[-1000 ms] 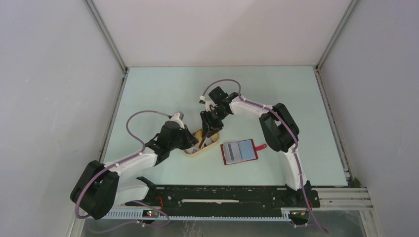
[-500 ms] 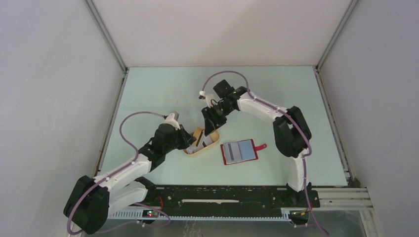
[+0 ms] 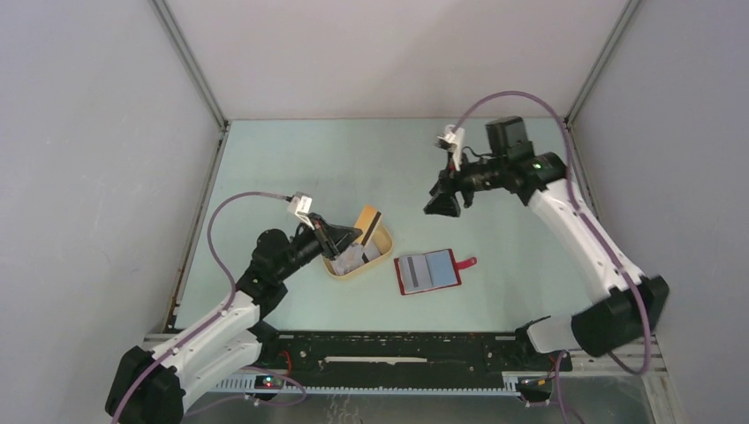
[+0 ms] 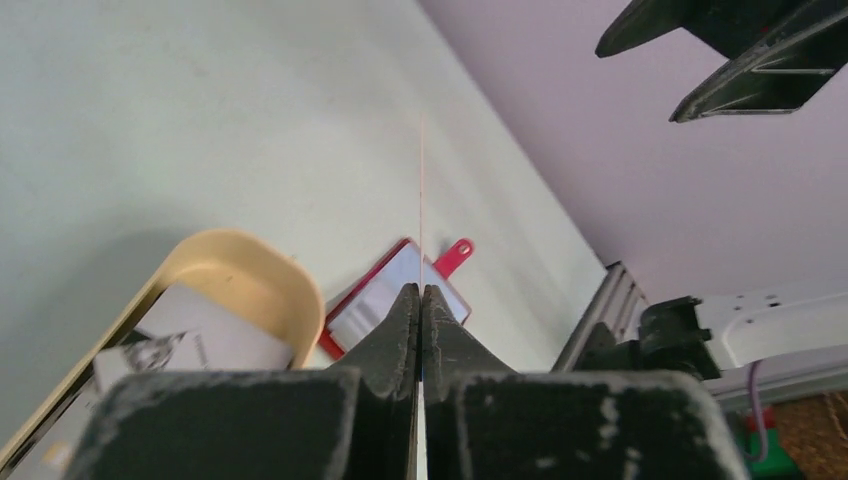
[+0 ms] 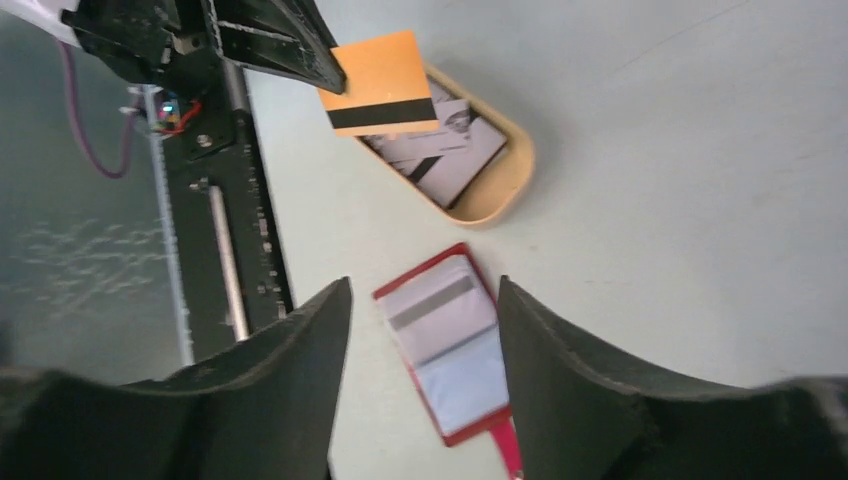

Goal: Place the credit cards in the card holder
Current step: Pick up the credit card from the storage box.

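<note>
An orange-gold credit card with a dark stripe hangs above the beige tray, pinched by my left gripper, which is shut on it. In the left wrist view the card shows edge-on as a thin line rising from the closed fingertips. More silvery-grey cards lie in the tray. The red card holder lies open on the table right of the tray, with its grey-blue pockets up and a striped card in one pocket. My right gripper hovers high at the right, open and empty.
The beige oval tray sits left of the card holder; its rim shows in the right wrist view. A black rail runs along the near edge. Metal frame posts and grey walls bound the table.
My left gripper closed on the orange card and lifted it out of the tray. The right arm pulled away from the tray, up and to the right, and its jaws widened.
</note>
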Tool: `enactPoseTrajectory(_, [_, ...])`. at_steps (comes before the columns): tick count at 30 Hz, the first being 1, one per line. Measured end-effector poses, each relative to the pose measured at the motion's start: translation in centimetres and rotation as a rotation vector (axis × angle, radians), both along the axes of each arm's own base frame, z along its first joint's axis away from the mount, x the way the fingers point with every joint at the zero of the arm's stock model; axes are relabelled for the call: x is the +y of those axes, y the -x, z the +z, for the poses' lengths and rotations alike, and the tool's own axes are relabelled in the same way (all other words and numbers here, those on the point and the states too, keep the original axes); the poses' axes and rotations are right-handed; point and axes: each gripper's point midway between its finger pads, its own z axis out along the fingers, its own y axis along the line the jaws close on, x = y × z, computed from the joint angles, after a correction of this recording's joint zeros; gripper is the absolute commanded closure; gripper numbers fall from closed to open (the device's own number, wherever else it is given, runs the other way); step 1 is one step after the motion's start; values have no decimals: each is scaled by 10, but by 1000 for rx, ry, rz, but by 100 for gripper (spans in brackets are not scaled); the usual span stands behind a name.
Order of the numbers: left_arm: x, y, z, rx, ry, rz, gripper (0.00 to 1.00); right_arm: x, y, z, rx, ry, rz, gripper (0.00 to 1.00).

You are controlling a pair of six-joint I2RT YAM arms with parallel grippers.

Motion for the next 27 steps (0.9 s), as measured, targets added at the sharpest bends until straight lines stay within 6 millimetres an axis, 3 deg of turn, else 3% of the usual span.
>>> enactPoseTrajectory(1, [-2,1,6,-21,20,-14,100,-8,2,9,-49,-10,-16,7])
enactPoseTrajectory(2, [-5,2,13,-43,44,-26,100,-15,3,17,-80,-21,-33,1])
enactPoseTrajectory(5, [-13,7,34,-104,106,-63,100,-36,10,40,-151,-101,-70,0])
enactPoseTrajectory(8, [-25,14,52,-160,162,-106,100,-44,23,45,-96,-202,-31,0])
enactPoseTrajectory(16, [-48,22,72,-215,255,-139,100,-21,50,-3,235,-336,43,4])
enactPoseTrajectory(27, [-77,12,91,-207,394,-143,100,11,43,14,355,-402,40,18])
